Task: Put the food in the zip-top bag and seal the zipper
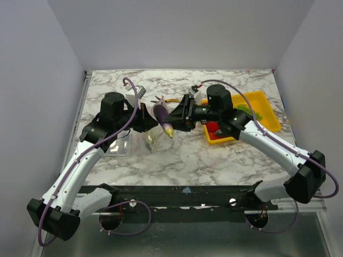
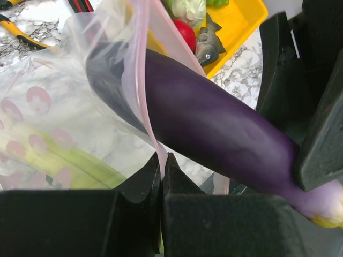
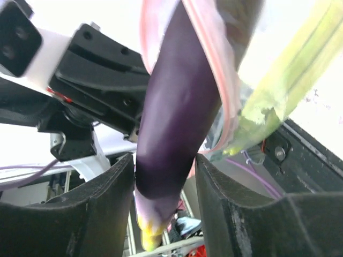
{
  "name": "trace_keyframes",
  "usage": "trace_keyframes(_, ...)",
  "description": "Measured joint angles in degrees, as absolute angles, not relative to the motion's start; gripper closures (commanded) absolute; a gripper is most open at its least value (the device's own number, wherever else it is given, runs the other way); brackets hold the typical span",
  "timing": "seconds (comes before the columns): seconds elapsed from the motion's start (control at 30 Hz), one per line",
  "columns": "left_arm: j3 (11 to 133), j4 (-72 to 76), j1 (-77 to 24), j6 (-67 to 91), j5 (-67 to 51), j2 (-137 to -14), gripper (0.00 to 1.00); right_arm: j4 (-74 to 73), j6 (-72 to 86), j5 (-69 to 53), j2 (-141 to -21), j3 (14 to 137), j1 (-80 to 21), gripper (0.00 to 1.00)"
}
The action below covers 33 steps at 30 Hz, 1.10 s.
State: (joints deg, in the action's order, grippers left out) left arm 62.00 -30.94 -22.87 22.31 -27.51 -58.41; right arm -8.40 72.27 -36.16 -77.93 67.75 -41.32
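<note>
The purple eggplant (image 1: 161, 115) hangs tilted above the table, its yellow tip highest. My right gripper (image 1: 178, 119) is opening around its upper end (image 3: 171, 123). Its lower end is pushed into the mouth of the clear zip-top bag (image 1: 151, 140). My left gripper (image 2: 162, 160) is shut on the bag's pink zipper strip (image 2: 140, 80) and holds the mouth open. A green piece (image 2: 80, 168) lies inside the bag and also shows in the right wrist view (image 3: 278, 69). In the right wrist view the zipper (image 3: 214, 59) wraps around the eggplant.
A yellow tray (image 1: 265, 101) at the right holds a cabbage (image 2: 187, 8), a red round piece (image 2: 185, 33) and other toys. A rigid clear box (image 1: 118, 144) sits left of the bag. Yellow-handled pliers (image 2: 21, 35) lie behind.
</note>
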Motion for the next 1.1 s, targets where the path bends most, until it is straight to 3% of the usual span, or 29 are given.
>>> trace_keyframes(0.23,62.0,-30.9,-22.9,22.3,-27.5,-58.4,1.0,-6.9,72.4,-32.3,-79.5,72.0,-41.3,0.31)
trace_keyframes(0.4,62.0,-30.9,-22.9,22.3,-27.5,-58.2,1.0,-7.0,71.5,-30.9,-78.3,72.0,-41.3,0.27)
trace_keyframes(0.73,62.0,-31.0,-22.9,22.3,-27.5,-57.4,1.0,-8.4,67.1,-30.0,-74.9,72.2,-41.3,0.26)
trace_keyframes(1.1,62.2,-32.7,-22.9,23.4,-27.0,-56.3,1.0,-29.8,46.8,-20.2,-76.6,84.4,-46.6,0.3)
